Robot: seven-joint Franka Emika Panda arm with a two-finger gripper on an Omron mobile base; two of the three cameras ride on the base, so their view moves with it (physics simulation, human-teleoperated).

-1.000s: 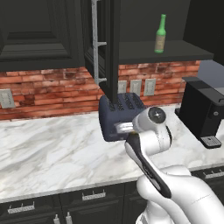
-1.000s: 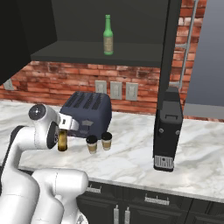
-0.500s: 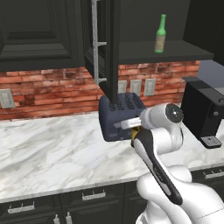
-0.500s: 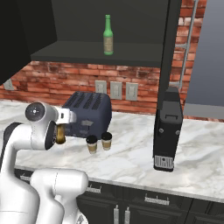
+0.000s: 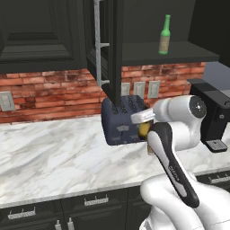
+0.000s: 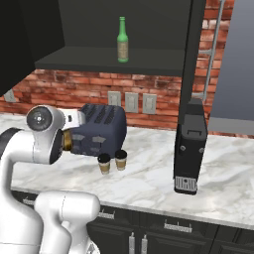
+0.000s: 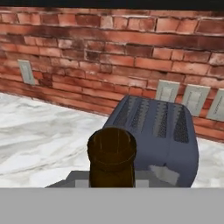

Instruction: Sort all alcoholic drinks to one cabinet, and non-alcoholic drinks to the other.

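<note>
I am clenching the end effector (image 7: 112, 186) on the amber-brown bottle (image 7: 111, 159), carrying it above the surface (image 5: 54, 157) toward the green bottle (image 5: 165, 35), since alcoholic drinks share one cabinet.

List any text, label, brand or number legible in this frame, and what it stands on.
No text reads clearly anywhere.
green bottle on the cabinet shelf: paper label, too small and blurred to read.
amber bottle held in the gripper: no readable lettering on the part that shows.
coffee machine: a pale patch at its base, illegible.
toaster and paper cups: no lettering visible.
</note>
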